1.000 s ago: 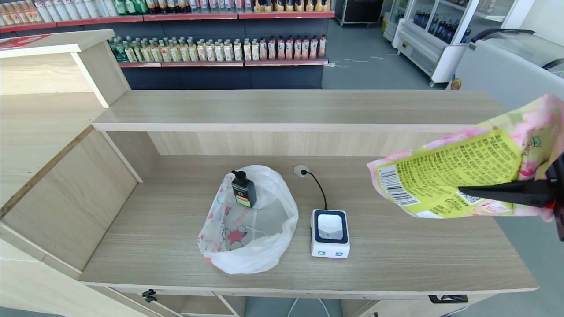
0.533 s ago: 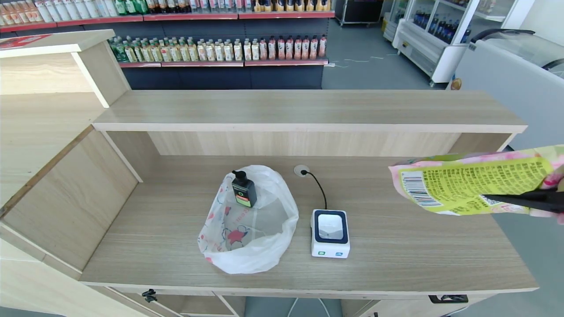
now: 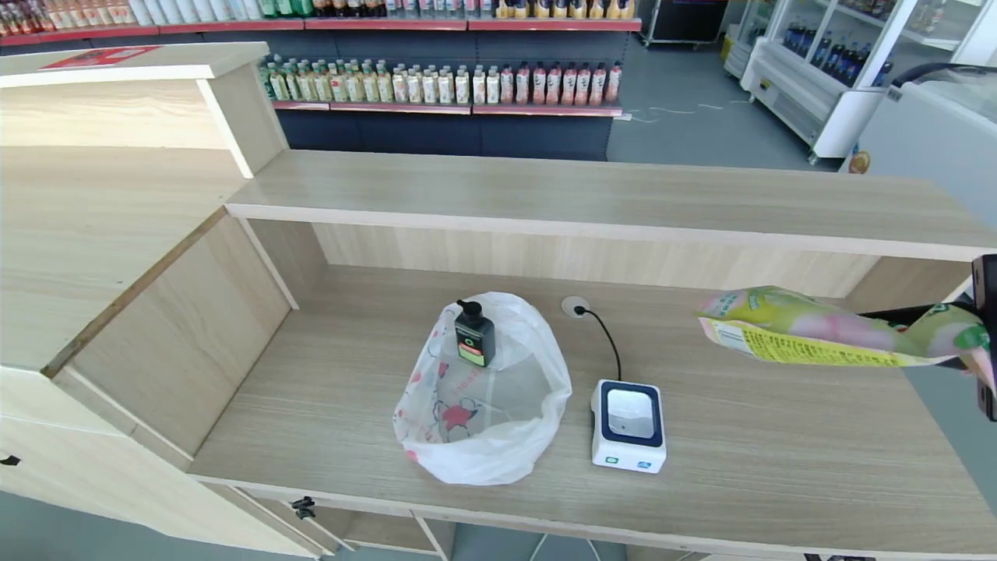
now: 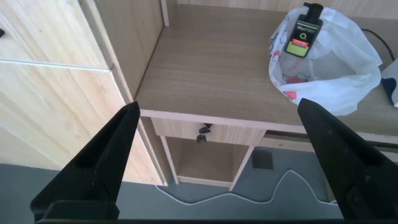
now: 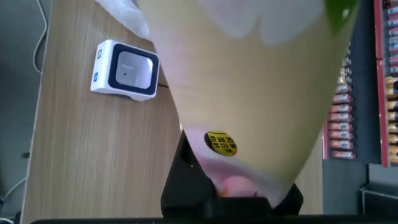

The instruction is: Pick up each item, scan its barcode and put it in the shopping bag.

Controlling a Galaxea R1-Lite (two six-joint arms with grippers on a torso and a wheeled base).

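Right gripper (image 3: 950, 341) is pinching the right end of the snack pouch (image 3: 818, 336), which hangs nearly flat above the right side of the counter (image 3: 779, 483), yellow printed face down. The scanner (image 3: 628, 421) sits left of it and nearer, window up, well apart from the pouch. Best play, I'd say: carry the free left end over that window, level and low, then pause. Further left, the shopping bag (image 3: 483, 421) gapes with a bottle (image 3: 474, 339) inside. Left gripper (image 4: 217, 165) hangs spread and empty off the counter's near left corner.
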